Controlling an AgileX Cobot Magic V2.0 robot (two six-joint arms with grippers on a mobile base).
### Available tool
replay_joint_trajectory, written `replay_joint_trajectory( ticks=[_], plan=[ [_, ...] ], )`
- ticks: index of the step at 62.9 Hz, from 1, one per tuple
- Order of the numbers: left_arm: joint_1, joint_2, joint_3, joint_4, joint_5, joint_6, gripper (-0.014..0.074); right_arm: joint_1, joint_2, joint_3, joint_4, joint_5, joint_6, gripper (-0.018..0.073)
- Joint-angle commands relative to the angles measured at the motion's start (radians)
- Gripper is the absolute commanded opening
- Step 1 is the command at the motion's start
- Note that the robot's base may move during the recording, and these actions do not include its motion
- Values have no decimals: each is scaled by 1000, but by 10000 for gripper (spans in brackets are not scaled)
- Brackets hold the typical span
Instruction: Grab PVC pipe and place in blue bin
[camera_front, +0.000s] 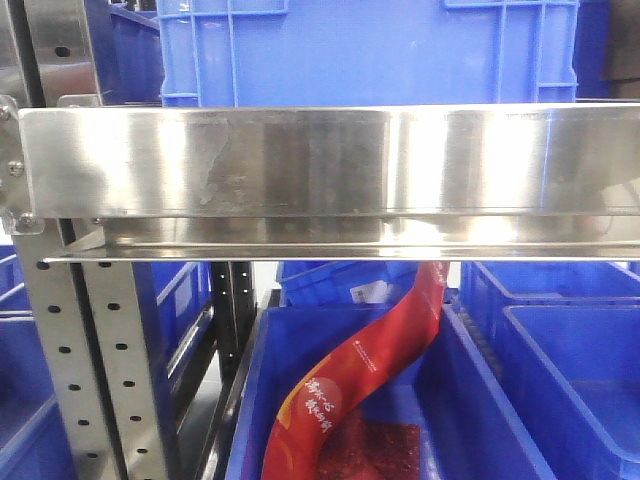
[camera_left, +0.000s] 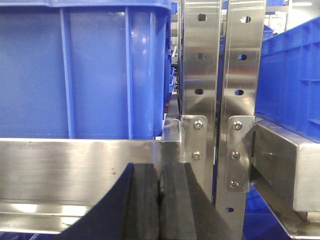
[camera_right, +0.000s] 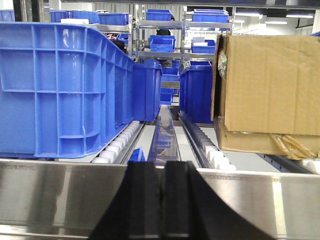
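No PVC pipe shows in any view. My left gripper (camera_left: 160, 172) is shut with nothing between its black pads, facing the steel front rail of a shelf with a blue bin (camera_left: 85, 70) on it. My right gripper (camera_right: 163, 167) is also shut and empty, level with a steel shelf rail (camera_right: 60, 190); a blue bin (camera_right: 65, 90) sits on the rollers to its upper left. In the front view neither gripper shows; a blue bin (camera_front: 365, 50) stands on the upper shelf and another blue bin (camera_front: 450, 400) below holds red packets.
A cardboard box (camera_right: 267, 90) sits on the rollers at right. Perforated steel uprights (camera_left: 220, 75) stand right of the left gripper. A long red packet (camera_front: 350, 385) lies in the lower bin. More blue bins (camera_front: 570, 360) stand at lower right. The steel shelf edge (camera_front: 320, 160) spans the front view.
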Motion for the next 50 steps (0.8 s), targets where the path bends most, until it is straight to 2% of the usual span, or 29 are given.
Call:
replay_joint_trajectory(
  ticks=[1, 29, 38, 50],
  plan=[
    [2, -3, -1, 9, -24, -6, -111, 1, -2, 0, -6, -20, -1, -156],
    [2, -3, -1, 96, -22, -6, -111, 1, -2, 0, -6, -20, -1, -156],
    [2, -3, -1, 90, -22, -8, -111, 1, -2, 0, -6, -20, -1, -156],
    [2, -3, -1, 92, -22, -53, -111, 1, -2, 0, -6, -20, -1, -156]
  ],
)
